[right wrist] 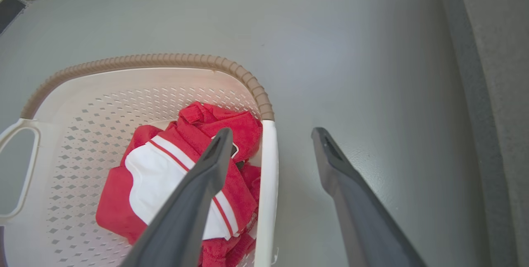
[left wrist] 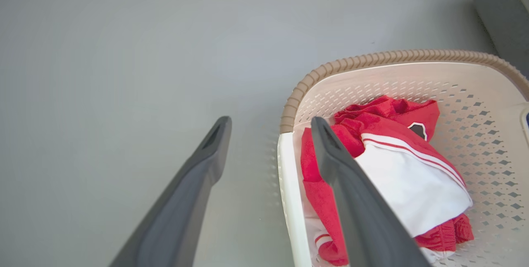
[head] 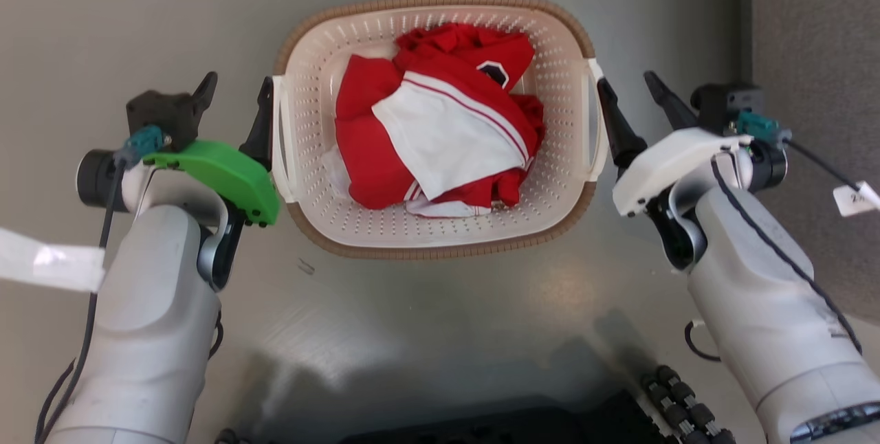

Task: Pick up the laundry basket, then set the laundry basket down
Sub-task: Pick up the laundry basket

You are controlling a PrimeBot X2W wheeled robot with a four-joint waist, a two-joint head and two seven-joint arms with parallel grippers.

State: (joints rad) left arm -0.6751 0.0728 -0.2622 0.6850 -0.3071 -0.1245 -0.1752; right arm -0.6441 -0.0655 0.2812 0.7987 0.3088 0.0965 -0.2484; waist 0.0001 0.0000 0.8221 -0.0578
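Head view, nearest first: two pale forearms reach forward, the left gripper (head: 238,80) and right gripper (head: 627,80) each with jaws spread wide, holding nothing. Between them the laundry basket (head: 440,1) sits on the grey floor (head: 137,11), each gripper's inner finger close against a white side handle (head: 280,148) (contact unclear). Inside lies a crumpled red-and-white garment (head: 440,135). Far right runs a darker grey strip (head: 811,18).
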